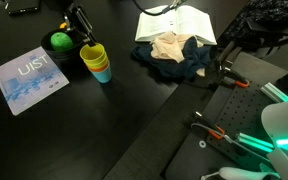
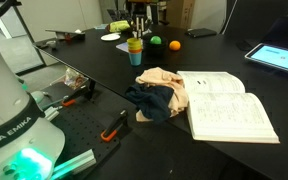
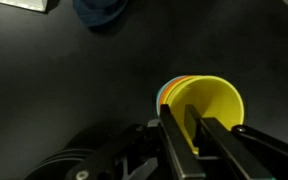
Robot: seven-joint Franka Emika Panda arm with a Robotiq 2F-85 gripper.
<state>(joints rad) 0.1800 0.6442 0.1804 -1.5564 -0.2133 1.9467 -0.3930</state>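
black tabletop (image 3: 44,90), fingers (image 3: 176,140) at rim of stacked cups (image 3: 212,98)

Place: I work in a research lab.
Mounting: perforated breadboard (image 1: 174,155) beside my black surface (image 1: 64,135).
Signs: UIST booklet (image 1: 29,80), open book (image 2: 229,105), tablet (image 2: 282,57), orange-handled clamps (image 2: 114,126).

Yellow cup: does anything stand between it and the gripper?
Nothing visible does. In the wrist view the gripper is right at the rim of the yellow cup; the blue cloth lies off to the side.
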